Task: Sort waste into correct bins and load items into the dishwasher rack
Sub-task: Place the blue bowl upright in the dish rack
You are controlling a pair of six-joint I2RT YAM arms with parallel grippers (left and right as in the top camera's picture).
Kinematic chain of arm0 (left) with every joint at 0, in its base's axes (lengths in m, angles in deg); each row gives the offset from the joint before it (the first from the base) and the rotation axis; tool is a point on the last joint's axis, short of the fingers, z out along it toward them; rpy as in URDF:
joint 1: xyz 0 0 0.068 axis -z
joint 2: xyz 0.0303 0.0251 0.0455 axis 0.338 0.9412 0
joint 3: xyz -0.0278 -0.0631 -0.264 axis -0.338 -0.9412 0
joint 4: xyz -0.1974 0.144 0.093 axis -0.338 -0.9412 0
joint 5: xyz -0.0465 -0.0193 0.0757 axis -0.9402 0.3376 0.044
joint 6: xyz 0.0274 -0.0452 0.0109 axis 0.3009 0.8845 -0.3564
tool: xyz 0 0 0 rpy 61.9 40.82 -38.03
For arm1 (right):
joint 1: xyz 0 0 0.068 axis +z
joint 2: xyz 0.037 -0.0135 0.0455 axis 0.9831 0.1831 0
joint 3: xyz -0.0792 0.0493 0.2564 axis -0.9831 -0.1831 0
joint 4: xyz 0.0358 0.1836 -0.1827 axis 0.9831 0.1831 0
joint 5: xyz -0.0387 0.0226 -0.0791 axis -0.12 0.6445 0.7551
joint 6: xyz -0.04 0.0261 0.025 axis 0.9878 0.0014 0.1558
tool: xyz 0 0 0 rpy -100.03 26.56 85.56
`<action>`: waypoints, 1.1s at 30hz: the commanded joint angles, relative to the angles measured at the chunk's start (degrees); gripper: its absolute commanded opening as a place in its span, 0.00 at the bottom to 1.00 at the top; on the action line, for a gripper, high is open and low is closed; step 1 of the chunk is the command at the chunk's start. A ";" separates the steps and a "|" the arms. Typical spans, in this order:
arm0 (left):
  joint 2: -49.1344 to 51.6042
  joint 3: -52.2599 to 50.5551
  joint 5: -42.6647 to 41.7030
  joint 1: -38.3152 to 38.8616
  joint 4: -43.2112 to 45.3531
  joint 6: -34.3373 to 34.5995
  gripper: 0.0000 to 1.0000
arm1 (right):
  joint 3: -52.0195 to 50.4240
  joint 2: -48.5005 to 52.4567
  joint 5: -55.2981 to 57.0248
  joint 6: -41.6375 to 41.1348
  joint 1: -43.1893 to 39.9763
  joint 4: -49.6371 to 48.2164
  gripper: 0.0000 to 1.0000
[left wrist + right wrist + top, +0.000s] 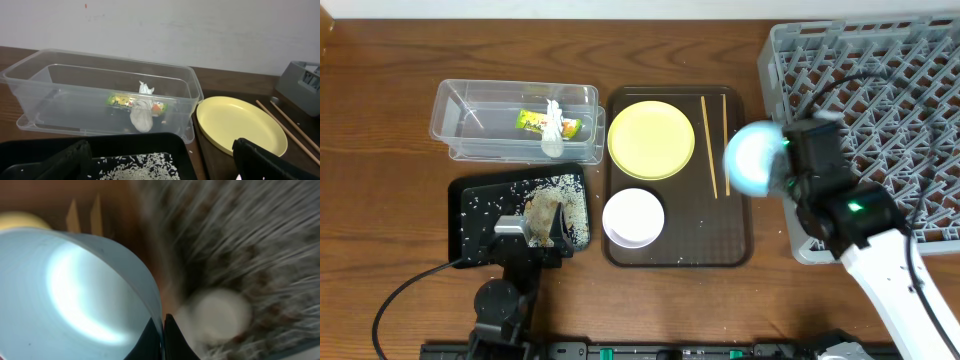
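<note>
My right gripper (782, 160) is shut on the rim of the light blue bowl (754, 159) and holds it in the air at the left edge of the grey dishwasher rack (910, 60). In the right wrist view the bowl (60, 295) fills the left side, its rim pinched between the fingers (163, 335). My left gripper (160, 162) is open above the black tray (470, 205) with rice scraps (565, 195). The clear tub (460, 110) holds the snack wrapper (532, 121) and white tissue (553, 130). The yellow plate (651, 140), white bowl (633, 217) and chopsticks (708, 145) lie on the brown tray (720, 245).
The rack takes up the back right corner of the table. The right arm (890, 270) reaches in from the front right. A black cable (400, 290) runs along the front left. The right wrist view is blurred.
</note>
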 commanded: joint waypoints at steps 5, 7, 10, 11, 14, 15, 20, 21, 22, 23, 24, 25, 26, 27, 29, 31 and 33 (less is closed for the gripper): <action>-0.39 -1.86 0.50 -0.35 -0.83 0.09 0.93 | 0.76 2.67 31.76 0.96 -2.75 -10.08 0.02; -0.39 -1.86 0.50 -0.35 -0.83 0.09 0.93 | 0.76 4.96 33.79 1.40 -4.96 -13.38 0.02; -0.39 -1.86 0.50 -0.35 -0.83 0.09 0.93 | 0.76 9.18 34.38 4.00 -8.96 -17.40 0.02; -0.39 -1.86 0.50 -0.35 -0.83 0.09 0.93 | 0.76 10.62 34.38 4.52 -10.16 -18.36 0.02; -0.39 -1.86 0.50 -0.35 -0.83 0.09 0.93 | 0.76 15.58 34.36 4.66 -13.00 -20.55 0.02; -0.39 -1.86 0.50 -0.35 -0.83 0.09 0.93 | 0.76 17.35 34.34 5.38 -13.57 -21.35 0.02; -0.39 -1.86 0.50 -0.35 -0.83 0.09 0.93 | 0.76 24.85 34.10 8.17 -13.81 -25.42 0.02; -0.39 -1.86 0.50 -0.35 -0.83 0.09 0.93 | 0.76 26.27 34.12 8.48 -13.60 -25.68 0.02; -0.39 -1.86 0.50 -0.35 -0.83 0.09 0.93 | 0.76 27.43 34.10 9.07 -13.31 -25.83 0.02; -0.39 -1.86 0.50 -0.35 -0.83 0.09 0.93 | 0.76 28.81 34.12 9.79 -12.83 -25.83 0.02; -0.39 -1.86 0.50 -0.35 -0.83 0.09 0.93 | 0.76 29.62 34.12 10.23 -12.46 -25.83 0.02; -0.39 -1.86 0.50 -0.35 -0.83 0.09 0.93 | 0.76 30.60 34.12 11.02 -11.82 -25.77 0.02; -0.39 -1.86 0.50 -0.35 -0.83 0.09 0.93 | 0.76 31.45 34.14 12.24 -11.02 -25.57 0.02; -0.39 -1.86 0.50 -0.35 -0.83 0.09 0.93 | 0.76 32.06 34.16 13.38 -10.10 -25.14 0.01; -0.39 -1.86 0.50 -0.35 -0.83 0.09 0.93 | 0.76 32.41 34.18 13.99 -8.13 -23.19 0.01; -0.39 -1.86 0.50 -0.35 -0.83 0.09 0.93 | 0.76 32.39 34.42 13.97 -6.34 -21.51 0.01; -0.39 -1.86 0.50 -0.35 -0.83 0.09 0.93 | 0.76 32.39 35.01 13.97 -5.03 -20.24 0.01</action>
